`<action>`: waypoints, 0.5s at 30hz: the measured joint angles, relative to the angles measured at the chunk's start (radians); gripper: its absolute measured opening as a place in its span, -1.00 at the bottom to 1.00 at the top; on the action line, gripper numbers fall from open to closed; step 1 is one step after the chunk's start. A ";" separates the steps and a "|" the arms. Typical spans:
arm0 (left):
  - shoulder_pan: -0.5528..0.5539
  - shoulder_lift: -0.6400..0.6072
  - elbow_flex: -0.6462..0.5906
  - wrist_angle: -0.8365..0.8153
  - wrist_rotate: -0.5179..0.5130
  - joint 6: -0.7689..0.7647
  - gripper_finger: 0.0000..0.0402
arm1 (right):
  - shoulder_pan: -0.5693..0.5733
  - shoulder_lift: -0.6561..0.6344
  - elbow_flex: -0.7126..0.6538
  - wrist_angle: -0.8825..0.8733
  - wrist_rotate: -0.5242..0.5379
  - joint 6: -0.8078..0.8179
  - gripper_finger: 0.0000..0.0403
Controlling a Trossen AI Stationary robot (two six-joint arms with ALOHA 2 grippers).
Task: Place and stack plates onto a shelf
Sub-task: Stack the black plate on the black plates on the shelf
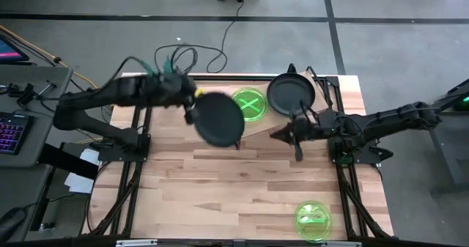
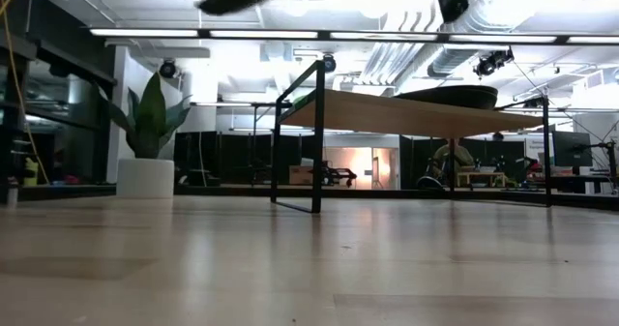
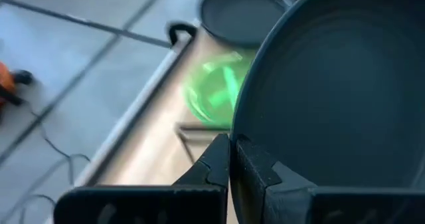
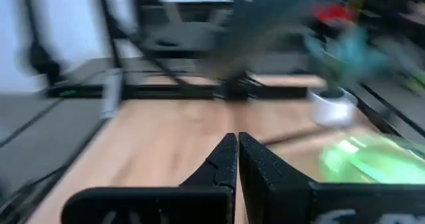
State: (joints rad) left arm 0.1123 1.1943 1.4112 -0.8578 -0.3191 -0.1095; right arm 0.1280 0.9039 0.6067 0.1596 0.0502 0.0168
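Observation:
A dark grey plate [image 1: 219,120] hangs in the air by the shelf's left end, held in my left gripper [image 1: 190,108], which is shut on it. The shelf [image 2: 416,114], a tilted light-wood board on a black frame, carries a neon-green plate [image 1: 249,104] and another dark grey plate [image 1: 290,94]; both rest flat on the board. More neon-green plate [image 1: 313,219] lies at the table's near right. My right gripper [image 1: 283,135] is shut and holds nothing, hovering just in front of the shelf's right half. My left gripper pinches the dark grey plate by its rim [image 3: 240,127] between the two fingers [image 3: 216,163]. The fingers come slanting down from the table's left side. The plate is lifted clear of table and shelf, slightly tilted, and reaches away from the fingers toward the shelf.
A white pot with a green plant [image 2: 145,174] stands at the far left beside the shelf. Bare wooden tabletop [image 1: 234,188] spreads across the middle and near side. The arms' black frames run along the left and right edges.

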 joint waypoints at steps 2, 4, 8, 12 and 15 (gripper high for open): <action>0.074 0.029 0.017 0.059 0.036 0.050 -1.00 | 0.035 0.000 0.000 0.010 -0.060 -0.056 -1.00; 0.151 0.065 0.021 0.133 0.106 0.084 -1.00 | 0.071 0.000 0.000 0.010 -0.102 -0.098 -1.00; 0.271 0.185 0.021 0.301 0.271 0.110 -1.00 | 0.130 0.000 0.000 0.010 -0.116 -0.152 -1.00; 0.327 0.322 0.059 0.485 0.380 0.112 -1.00 | 0.162 0.000 0.000 0.010 -0.116 -0.184 -1.00; 0.341 0.448 0.157 0.529 0.415 0.098 -1.00 | 0.169 0.000 0.000 0.010 -0.116 -0.199 -1.00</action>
State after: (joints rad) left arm 0.4531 1.6418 1.5681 -0.3285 0.0955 -0.0115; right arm 0.2970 0.9039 0.6067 0.1696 -0.0658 -0.1823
